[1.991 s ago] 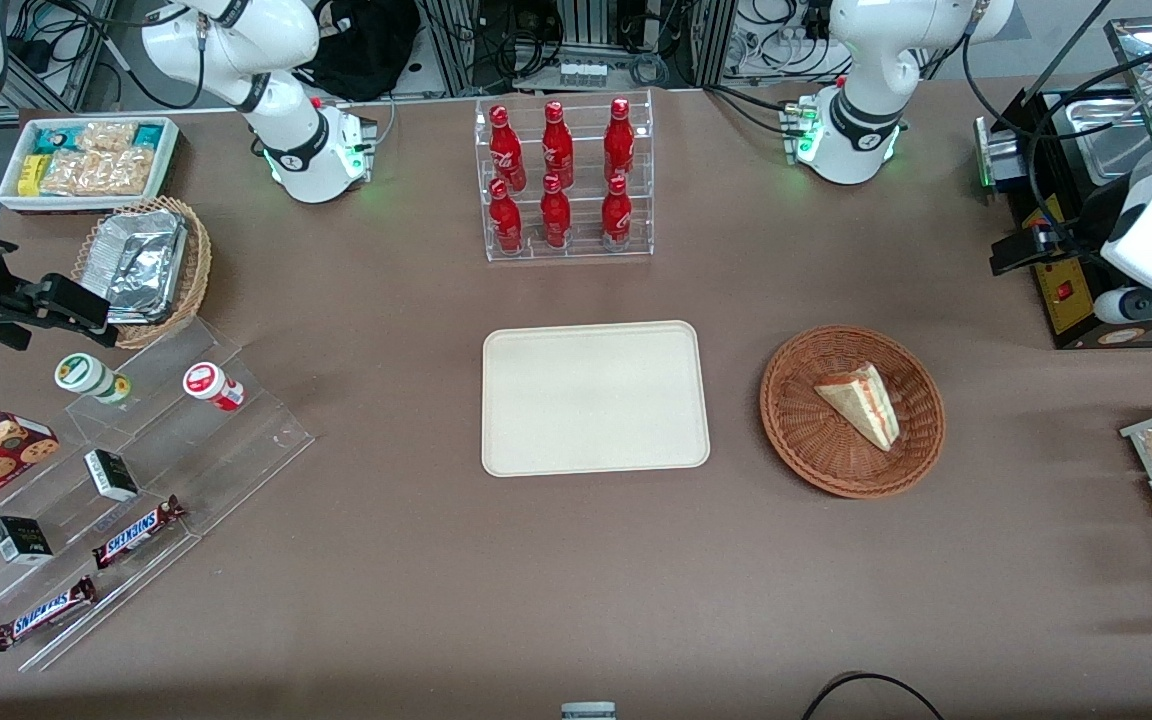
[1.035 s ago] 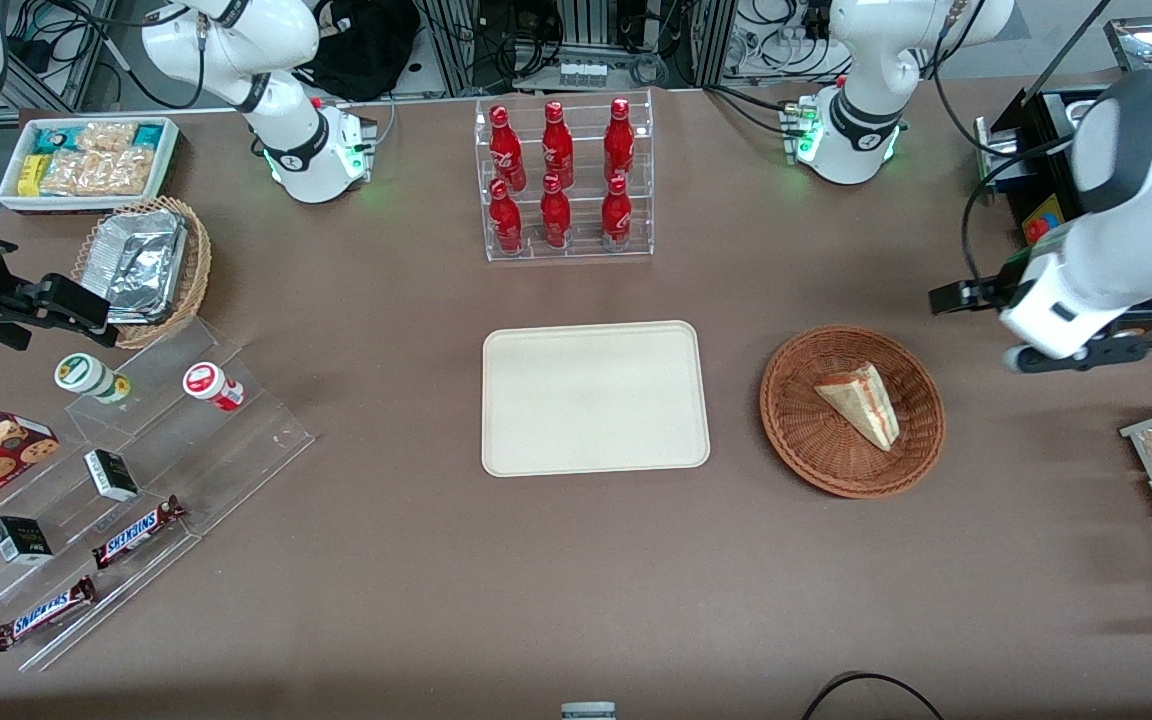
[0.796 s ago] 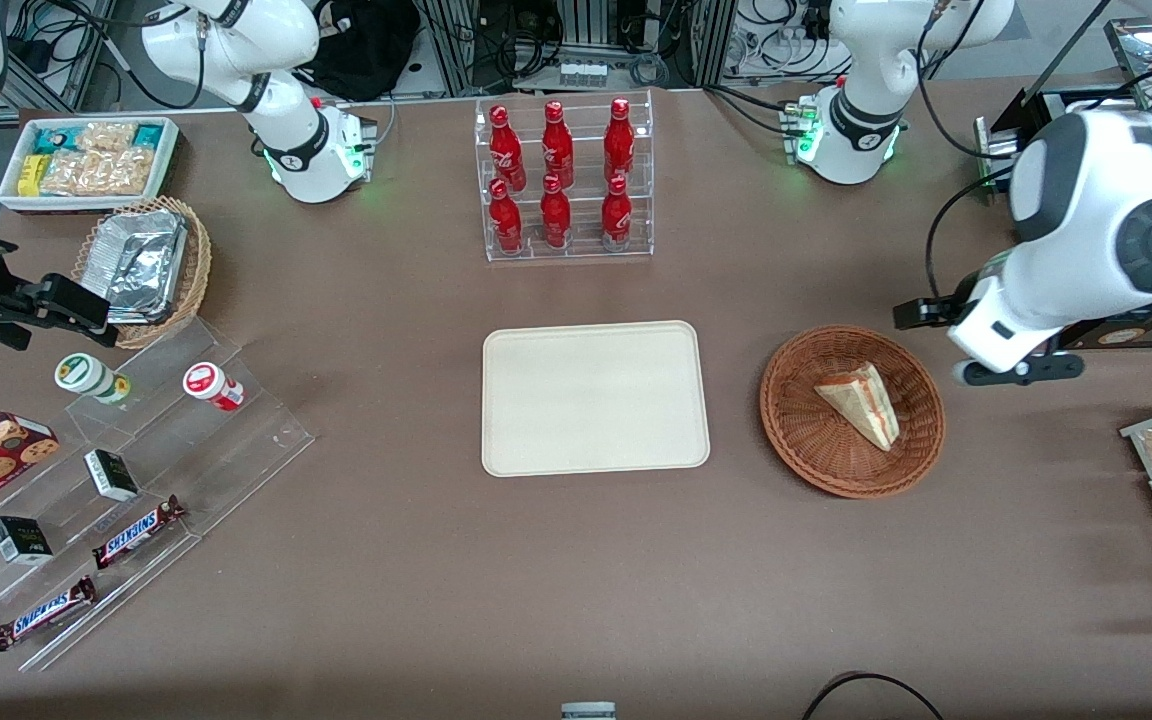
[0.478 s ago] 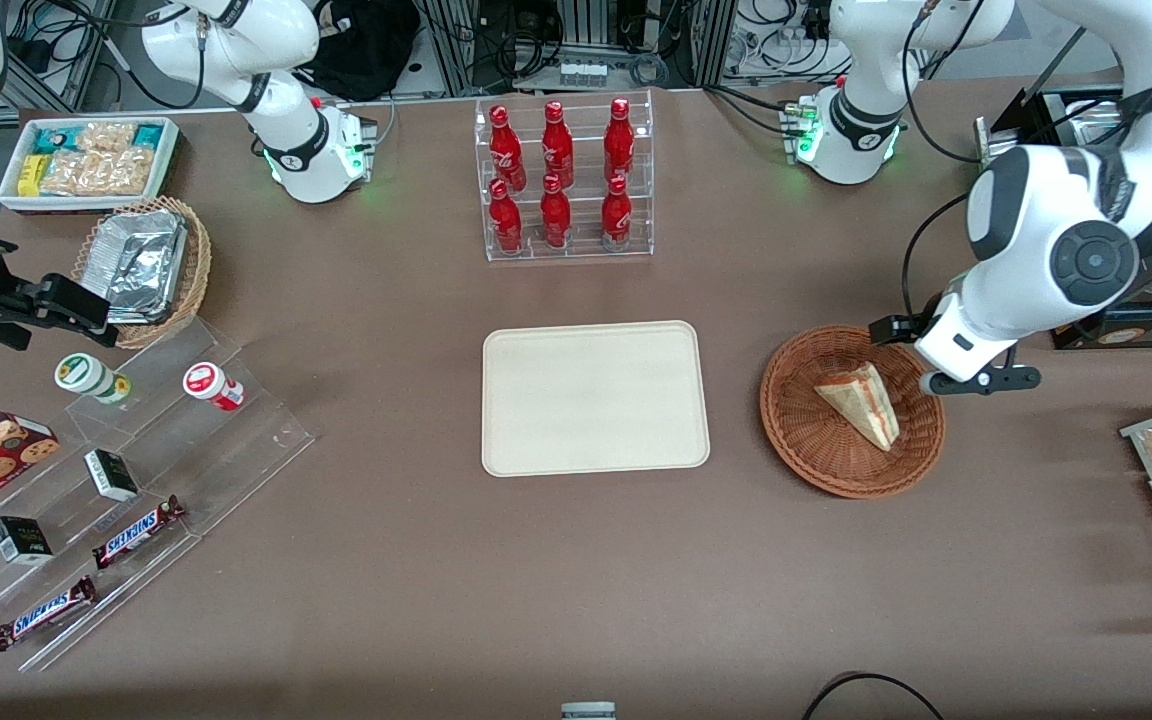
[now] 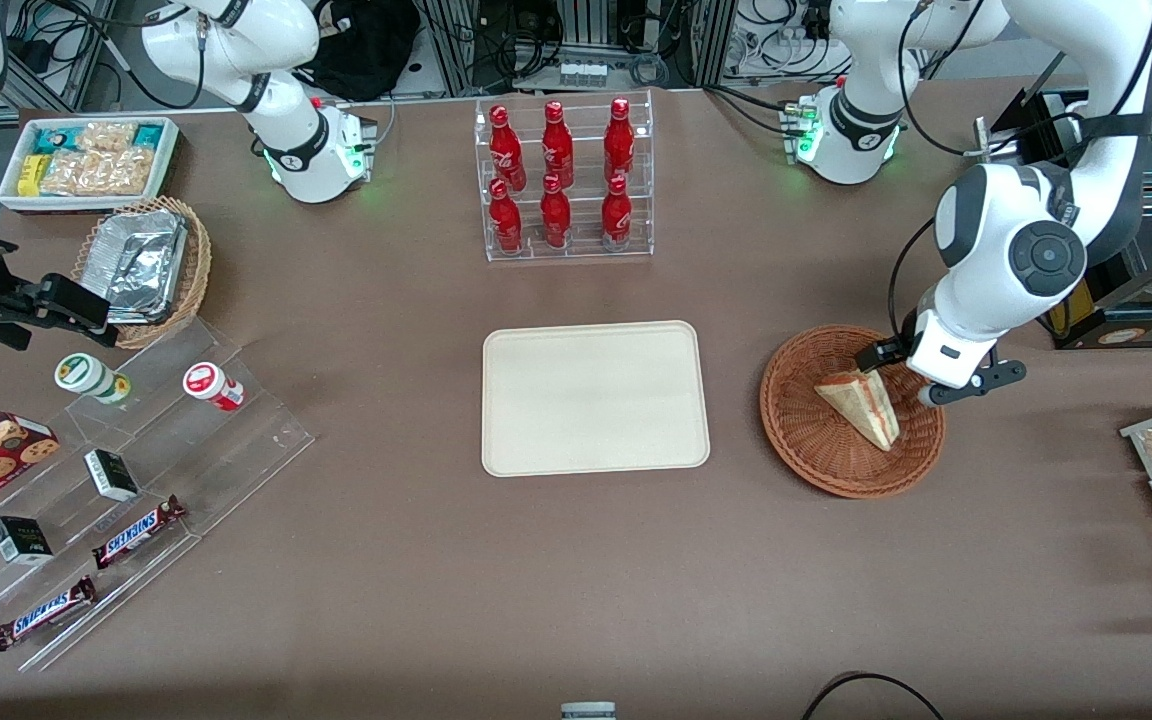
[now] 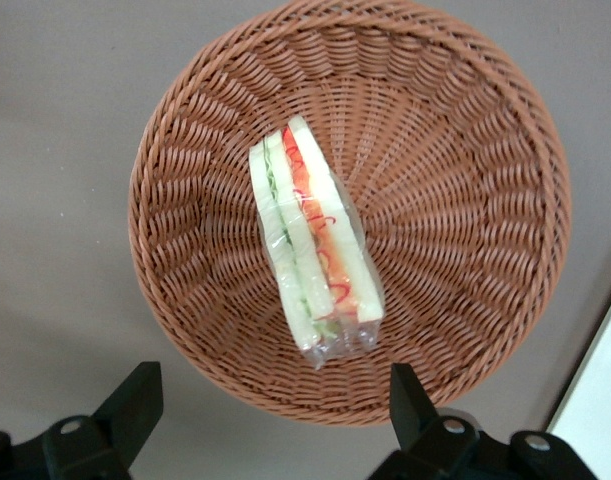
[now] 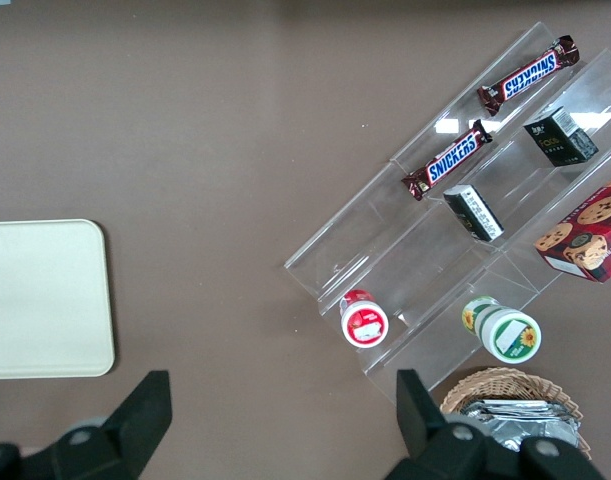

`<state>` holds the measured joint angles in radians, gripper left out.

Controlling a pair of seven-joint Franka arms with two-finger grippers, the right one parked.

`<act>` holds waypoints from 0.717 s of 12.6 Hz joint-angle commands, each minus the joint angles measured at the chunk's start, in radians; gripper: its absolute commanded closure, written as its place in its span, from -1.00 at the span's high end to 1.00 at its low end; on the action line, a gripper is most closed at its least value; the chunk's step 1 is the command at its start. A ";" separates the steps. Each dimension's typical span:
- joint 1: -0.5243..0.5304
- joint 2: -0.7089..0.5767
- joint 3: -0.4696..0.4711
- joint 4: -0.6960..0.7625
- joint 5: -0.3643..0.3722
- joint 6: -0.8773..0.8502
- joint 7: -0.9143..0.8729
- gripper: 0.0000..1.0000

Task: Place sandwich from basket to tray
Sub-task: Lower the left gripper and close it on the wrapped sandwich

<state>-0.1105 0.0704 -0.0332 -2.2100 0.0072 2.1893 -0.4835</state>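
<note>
**Claw poised over the sandwich basket**

The left arm's claw [image 5: 901,372] hangs above the reddish-brown wicker basket [image 5: 806,440], over the rim toward the working arm's end of the counter [image 5: 536,580]. Its two dark fingers [image 6: 135,400] are spread wide apart and hold nothing. From the wrist camera the sandwich [image 6: 310,250] shows in the gap between them, lower down and untouched.

The sandwich [image 5: 861,402] lies in the basket [image 6: 465,130], roughly at its middle. It is a wrapped white wedge with red and green layers along its cut edge.

The cream tray [image 5: 596,398] sits flat on the counter just beside the basket, toward the parked arm's end, with a strip of brown counter between them. A clear rack of red bottles [image 5: 561,180] stands farther from the front camera than the tray.
</note>
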 commanded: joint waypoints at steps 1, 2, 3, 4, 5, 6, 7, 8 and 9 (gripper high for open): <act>-0.032 0.021 0.004 -0.017 0.014 0.068 -0.151 1.00; -0.046 0.035 0.004 -0.017 0.013 0.099 -0.215 1.00; -0.046 0.054 0.004 -0.017 0.013 0.133 -0.272 1.00; -0.046 0.071 0.004 -0.017 0.013 0.151 -0.323 1.00; -0.046 0.086 0.004 -0.016 0.013 0.168 -0.375 1.00; -0.046 0.098 0.004 -0.016 0.013 0.187 -0.417 1.00; -0.046 0.107 0.004 -0.016 0.013 0.191 -0.443 1.00; -0.044 0.117 0.006 -0.016 0.013 0.193 -0.458 1.00; -0.043 0.121 0.007 -0.016 0.011 0.199 -0.460 1.00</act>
<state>-0.1490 0.1864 -0.0323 -2.2224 0.0072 2.3656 -0.8995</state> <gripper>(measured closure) 0.000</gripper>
